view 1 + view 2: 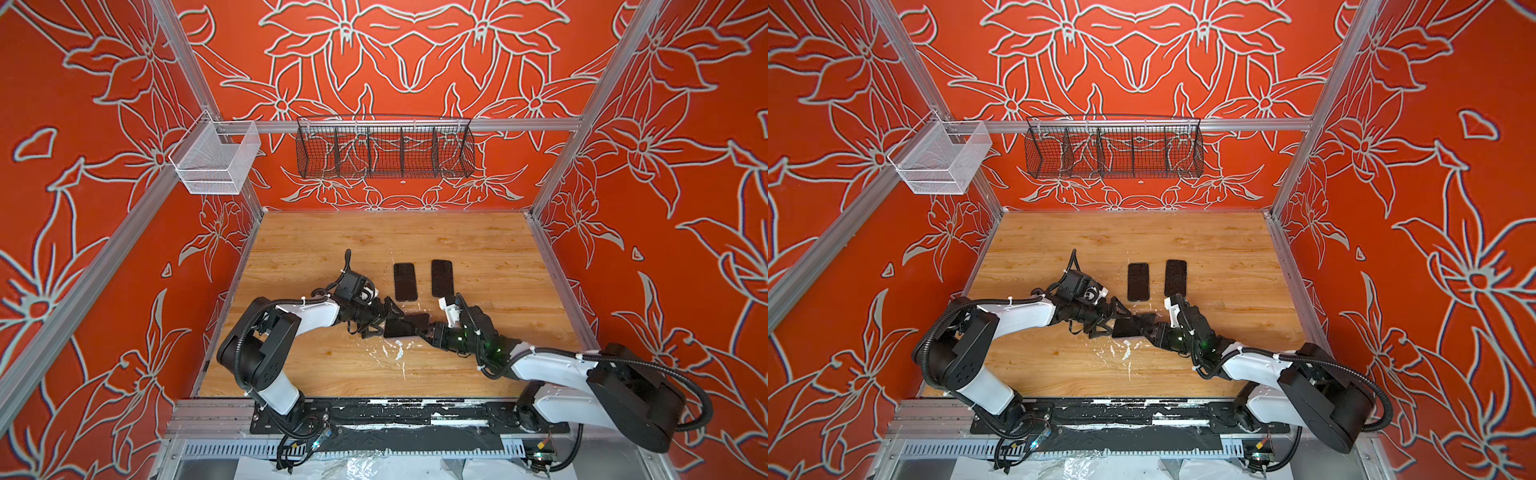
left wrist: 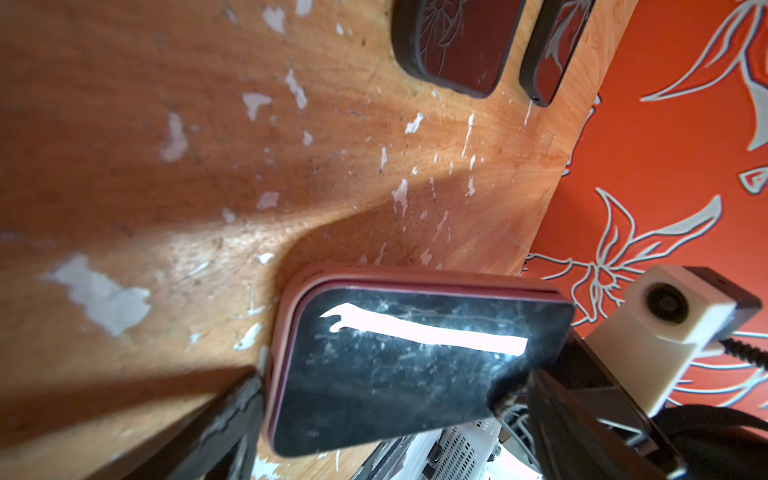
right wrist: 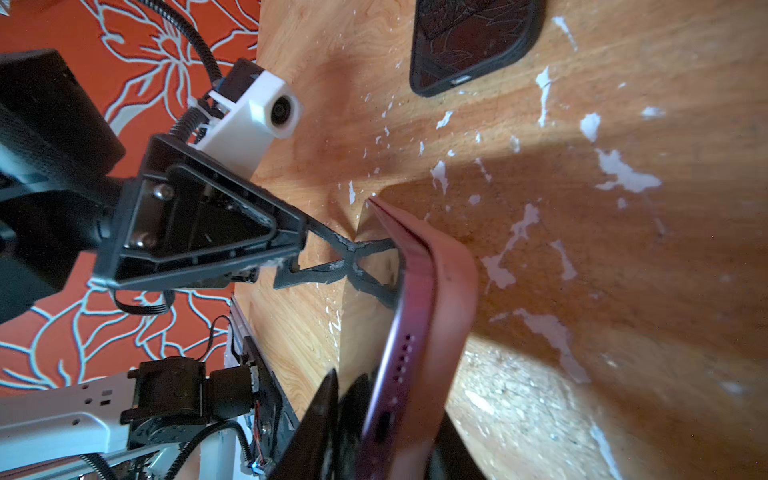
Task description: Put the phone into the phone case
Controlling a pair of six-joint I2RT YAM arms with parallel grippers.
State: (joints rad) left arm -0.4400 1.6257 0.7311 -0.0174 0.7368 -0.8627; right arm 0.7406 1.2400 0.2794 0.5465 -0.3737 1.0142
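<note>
Phone (image 2: 395, 374) end buried in right tool (image 1: 424, 328); case (image 2: 286, 316) mostly behind phone.

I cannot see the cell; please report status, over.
Left gripper, jaws wide open, at phone top end. Right gripper shut on phone bottom end; pink case behind it, seating unclear. Two dark phones beyond, not blocking.

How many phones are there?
3. Left dark phone and right dark phone lie on the table; pink-cased phone sits between left gripper and right gripper. None seems hidden.

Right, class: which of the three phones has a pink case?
The front phone, in the right gripper; the two dark phones behind it lie flat, with no pink.
</note>
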